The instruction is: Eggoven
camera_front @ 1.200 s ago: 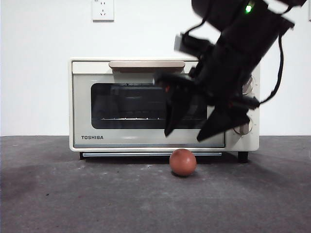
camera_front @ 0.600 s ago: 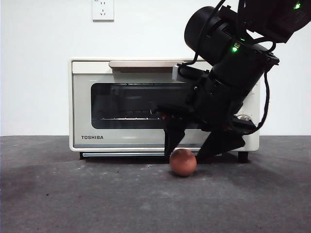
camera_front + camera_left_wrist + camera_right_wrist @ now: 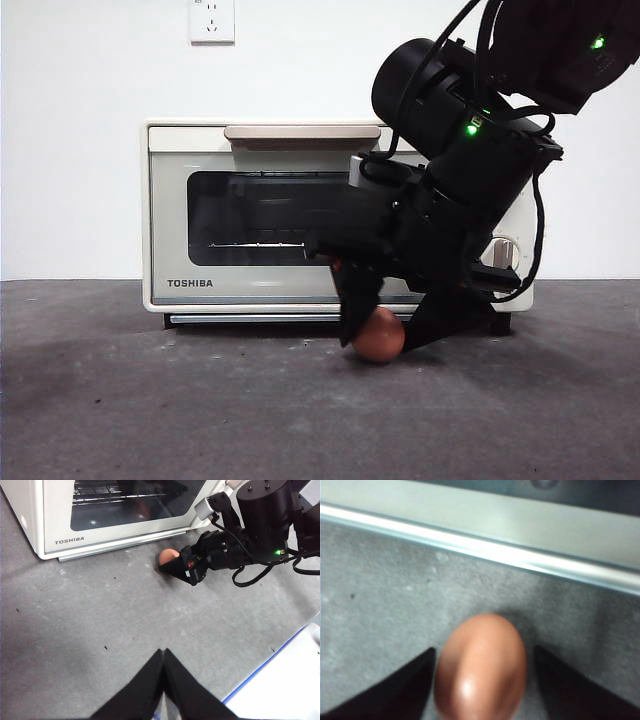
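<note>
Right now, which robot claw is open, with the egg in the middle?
The right gripper, low in front of the oven: jaws open on both sides of the egg. The left gripper is shut, away from it.

light: even, bright | shadows: soft | blur: right wrist view, egg (image 3: 481, 666) close, unfocused

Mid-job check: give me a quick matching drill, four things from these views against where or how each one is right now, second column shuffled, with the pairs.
Things:
1. egg
2. toaster oven
3. right gripper
4. left gripper

States:
A. door closed, handle at the top
B. jaws shut, away from the work over bare table
C. on the table just in front of the oven, between two black jaws
D. jaws open, one on each side of the egg

Pairs: 1-C, 2-A, 3-D, 4-B
</note>
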You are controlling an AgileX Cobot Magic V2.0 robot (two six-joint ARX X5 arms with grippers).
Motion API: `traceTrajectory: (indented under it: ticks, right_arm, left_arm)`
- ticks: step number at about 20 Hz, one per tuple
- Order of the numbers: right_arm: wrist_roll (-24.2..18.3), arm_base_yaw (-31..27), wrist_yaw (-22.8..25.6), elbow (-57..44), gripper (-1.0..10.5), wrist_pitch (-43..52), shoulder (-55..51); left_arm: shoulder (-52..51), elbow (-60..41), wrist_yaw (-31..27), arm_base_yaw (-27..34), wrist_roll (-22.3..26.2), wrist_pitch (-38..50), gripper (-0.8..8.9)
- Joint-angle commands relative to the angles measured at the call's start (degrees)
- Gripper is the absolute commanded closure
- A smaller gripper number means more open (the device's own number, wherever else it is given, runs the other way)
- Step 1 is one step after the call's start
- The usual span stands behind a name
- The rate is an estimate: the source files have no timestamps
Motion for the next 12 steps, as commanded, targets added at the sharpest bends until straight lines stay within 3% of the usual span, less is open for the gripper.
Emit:
traceTrajectory:
  ticks: [1, 5, 12]
  right_arm:
    - [0.7, 0.5, 0.4, 0.9, 8.2, -1.2, 1.3]
    - [0.6, 0.5, 0.4, 0.9, 9.5, -0.7, 1.2]
    - [0.3, 1.8, -0.7, 0.9, 9.4, -5.3, -5.7]
  left_arm:
    - [0.3, 1.1, 0.3, -0.2, 1.0, 0.7, 8.06]
    - [0.3, 1.1, 0.3, -0.2, 1.0, 0.7, 8.06]
    - [2.8, 1.1, 0.3, -0.2, -0.6, 5.3, 8.06]
